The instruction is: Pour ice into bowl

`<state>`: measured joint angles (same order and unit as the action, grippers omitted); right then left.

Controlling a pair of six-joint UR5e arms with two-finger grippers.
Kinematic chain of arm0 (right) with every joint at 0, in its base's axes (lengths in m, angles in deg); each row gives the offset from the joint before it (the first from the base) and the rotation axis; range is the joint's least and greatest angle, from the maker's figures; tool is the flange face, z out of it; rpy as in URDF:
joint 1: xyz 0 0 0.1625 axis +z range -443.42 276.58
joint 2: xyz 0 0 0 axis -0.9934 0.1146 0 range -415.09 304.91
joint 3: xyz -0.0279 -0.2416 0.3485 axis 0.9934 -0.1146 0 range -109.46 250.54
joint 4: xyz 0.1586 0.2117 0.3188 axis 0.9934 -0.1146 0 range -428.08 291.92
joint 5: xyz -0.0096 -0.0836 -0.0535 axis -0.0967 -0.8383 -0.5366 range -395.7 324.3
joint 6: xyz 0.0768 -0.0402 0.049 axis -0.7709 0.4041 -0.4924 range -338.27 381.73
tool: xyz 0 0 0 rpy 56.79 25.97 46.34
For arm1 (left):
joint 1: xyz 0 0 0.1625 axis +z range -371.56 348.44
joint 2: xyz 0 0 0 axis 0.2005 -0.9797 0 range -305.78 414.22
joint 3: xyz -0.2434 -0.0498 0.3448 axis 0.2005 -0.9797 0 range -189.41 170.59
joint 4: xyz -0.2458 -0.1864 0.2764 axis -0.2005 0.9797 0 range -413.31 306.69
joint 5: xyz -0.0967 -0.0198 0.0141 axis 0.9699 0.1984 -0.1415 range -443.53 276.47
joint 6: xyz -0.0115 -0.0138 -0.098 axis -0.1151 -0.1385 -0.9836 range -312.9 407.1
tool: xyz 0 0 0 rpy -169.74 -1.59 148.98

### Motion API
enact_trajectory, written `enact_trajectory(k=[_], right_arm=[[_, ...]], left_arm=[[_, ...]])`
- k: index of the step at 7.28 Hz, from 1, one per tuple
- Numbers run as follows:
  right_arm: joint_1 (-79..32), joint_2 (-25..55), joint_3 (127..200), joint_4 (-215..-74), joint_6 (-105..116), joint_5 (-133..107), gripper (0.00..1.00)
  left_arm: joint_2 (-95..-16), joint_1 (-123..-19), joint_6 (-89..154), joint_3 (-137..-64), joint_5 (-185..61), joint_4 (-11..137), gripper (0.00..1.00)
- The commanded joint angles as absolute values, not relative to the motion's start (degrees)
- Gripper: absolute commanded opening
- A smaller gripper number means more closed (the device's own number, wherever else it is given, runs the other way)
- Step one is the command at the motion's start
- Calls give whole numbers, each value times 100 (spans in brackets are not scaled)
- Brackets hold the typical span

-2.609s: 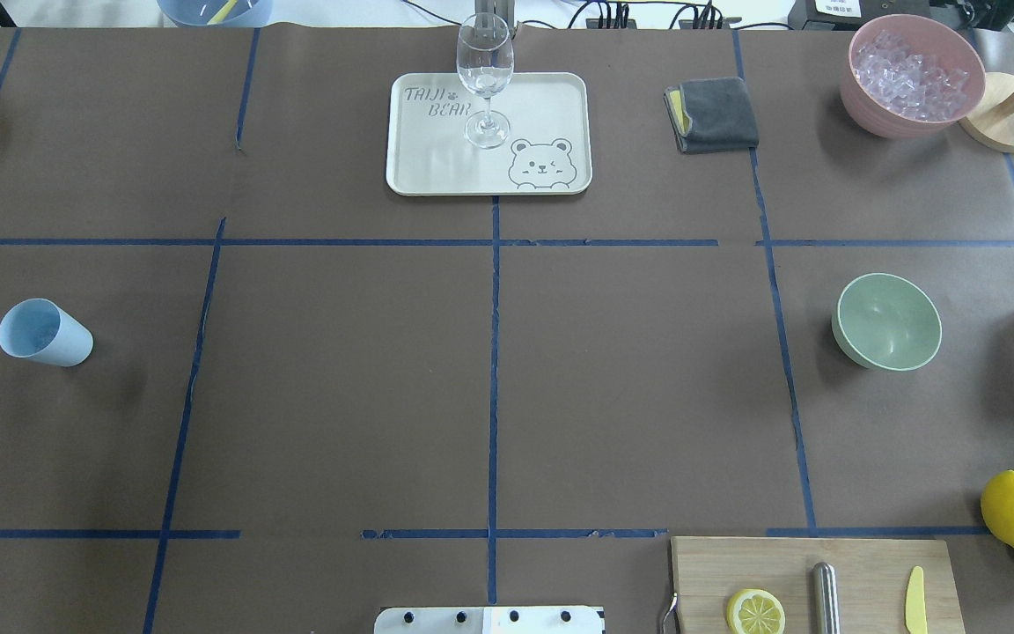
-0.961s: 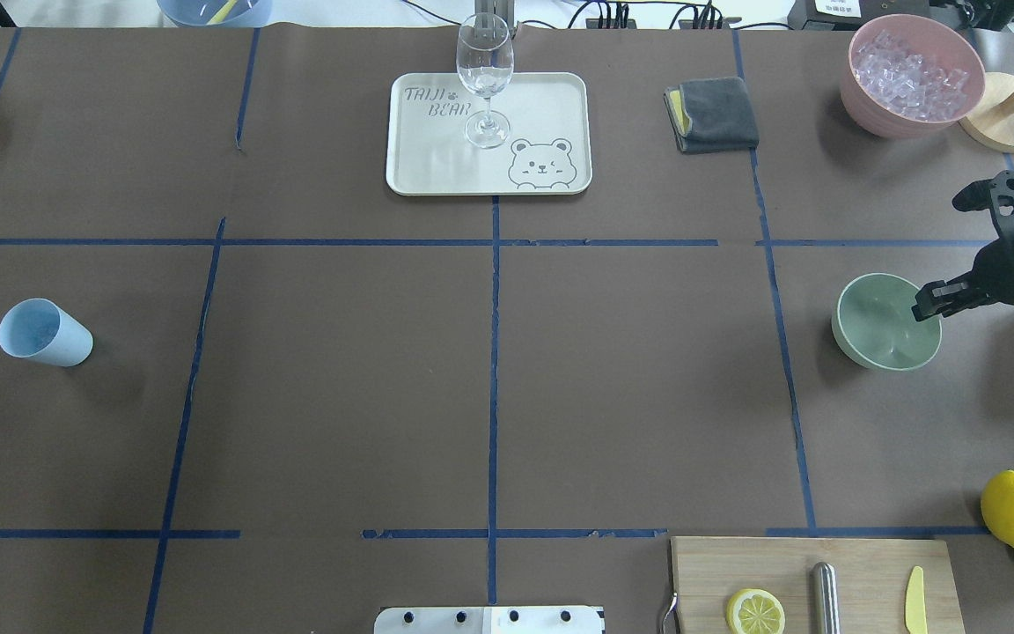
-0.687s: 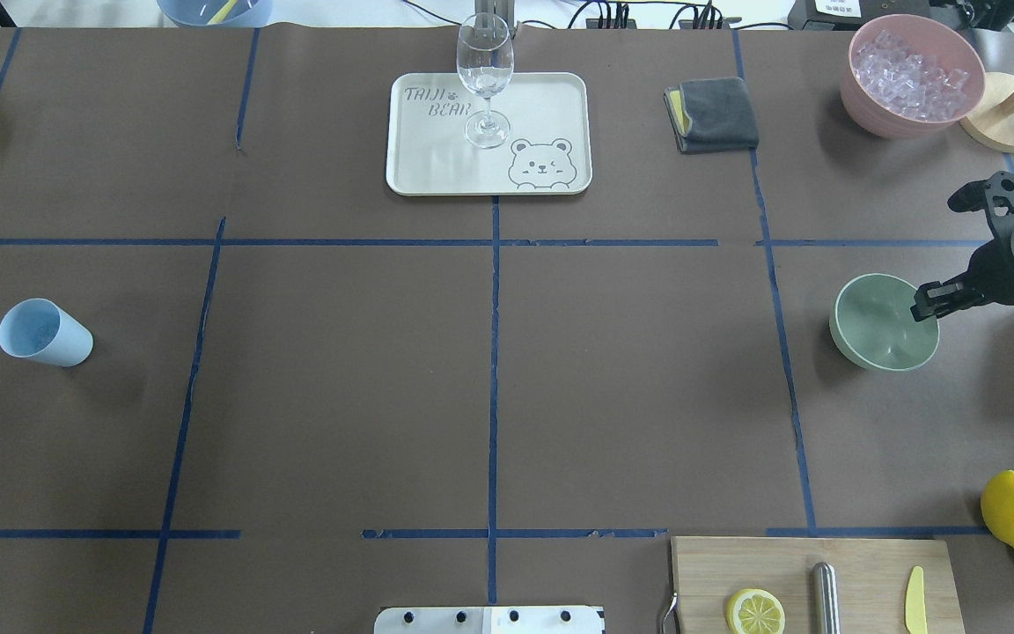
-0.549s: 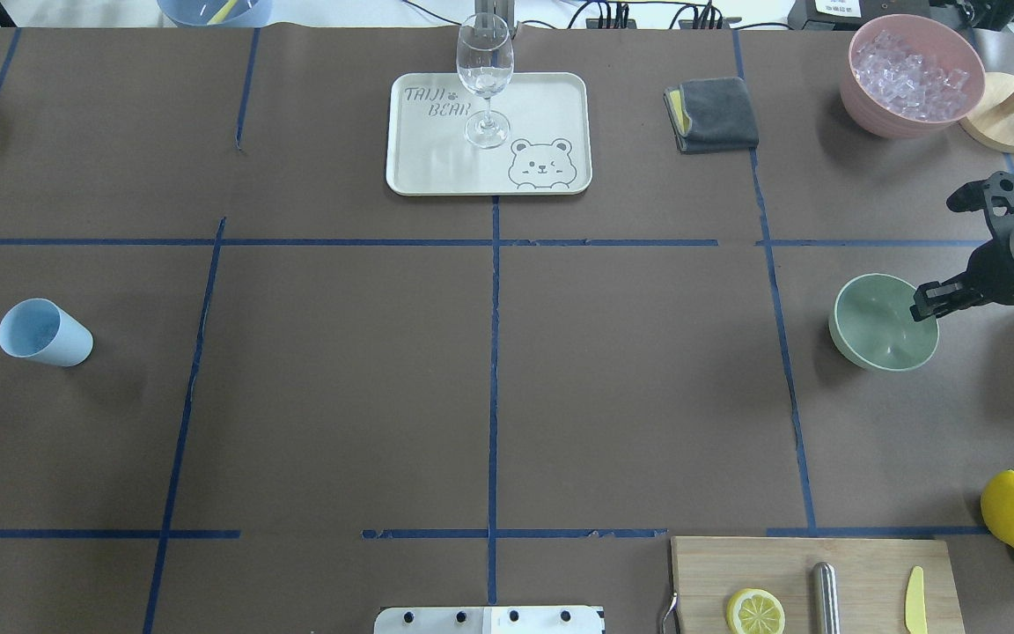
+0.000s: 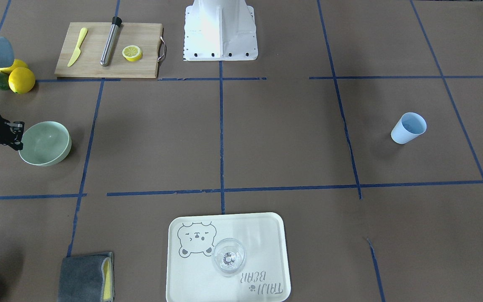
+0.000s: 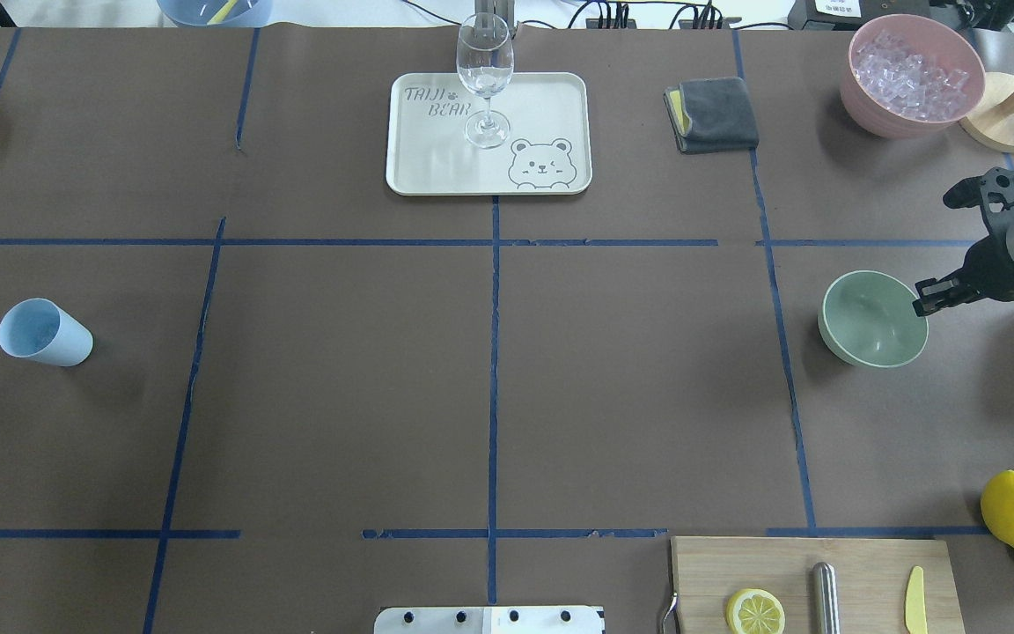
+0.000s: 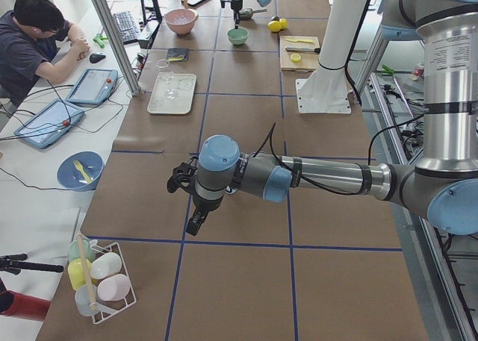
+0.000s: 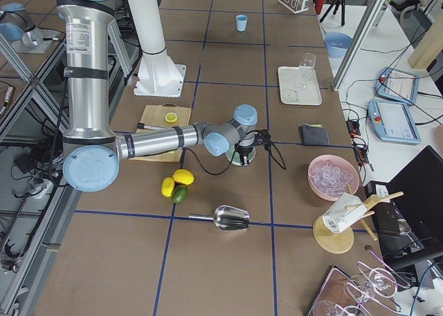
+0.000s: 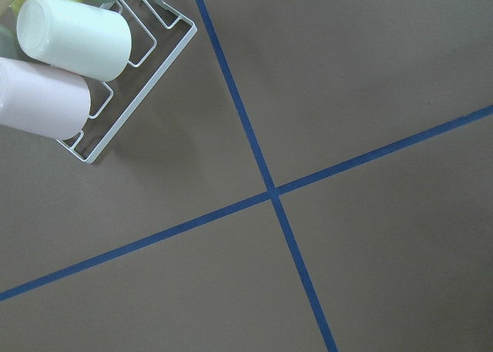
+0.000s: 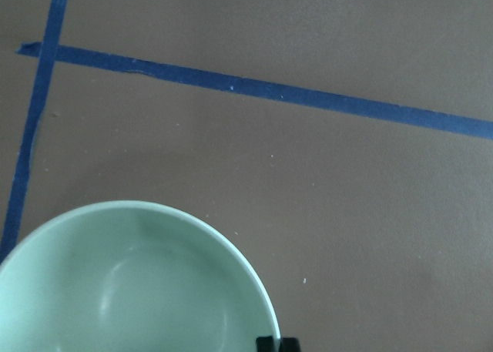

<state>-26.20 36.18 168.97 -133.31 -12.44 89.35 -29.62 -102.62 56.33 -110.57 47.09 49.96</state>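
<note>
- Overhead exterior view: the ice [image 6: 907, 66] lies piled in a pink bowl [image 6: 863, 106] near the far right corner of the surface [image 6: 340, 370], well apart from both grippers.
- The bowl [image 6: 863, 321] is pale green and stands on the right side of the surface. Its smooth inside shows right down to the bottom.
- A pale blue cup [image 6: 42, 333] stands alone on the left side.
- A glass [image 6: 484, 75] stands upright on a cream tray [image 6: 437, 172] at the far middle.
- The tray says "TAIJI BEAR" and has a winking bear face drawn on it.
- A blue bowl [image 7: 80, 171] on a white side table, near a person [image 7: 30, 46], holds a yellow utensil.
- In the left wrist-mounted view, a wire rack [image 9: 182, 38] holds a white mug [image 9: 73, 38] and a pink mug [image 9: 38, 98], both lying on their sides.
- The right gripper [image 6: 917, 306] is at the bowl's right rim. In the right wrist-mounted view its two black fingertips [image 10: 267, 343] are close together with the rim between them, so it looks to be pinching the bowl.
- The left gripper [image 7: 196, 221] hangs over bare surface near the rack. I cannot tell if it is open or closed.
</note>
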Motion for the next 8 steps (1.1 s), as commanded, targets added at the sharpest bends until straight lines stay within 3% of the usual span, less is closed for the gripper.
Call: enact_trajectory(k=[1, 3, 8], right_arm=[[-2612, 3588, 17195, -13338, -1255, 8990, 0], [-2620, 3431, 17450, -13382, -1473, 9173, 0], [-3935, 1351, 17390, -14486, -3982, 8659, 0]], left_arm=[[-2954, -10262, 5633, -11057, 4716, 4996, 100], [-2954, -10262, 5633, -11048, 4716, 4996, 100], [-2945, -10262, 5633, -11057, 4725, 4996, 100]])
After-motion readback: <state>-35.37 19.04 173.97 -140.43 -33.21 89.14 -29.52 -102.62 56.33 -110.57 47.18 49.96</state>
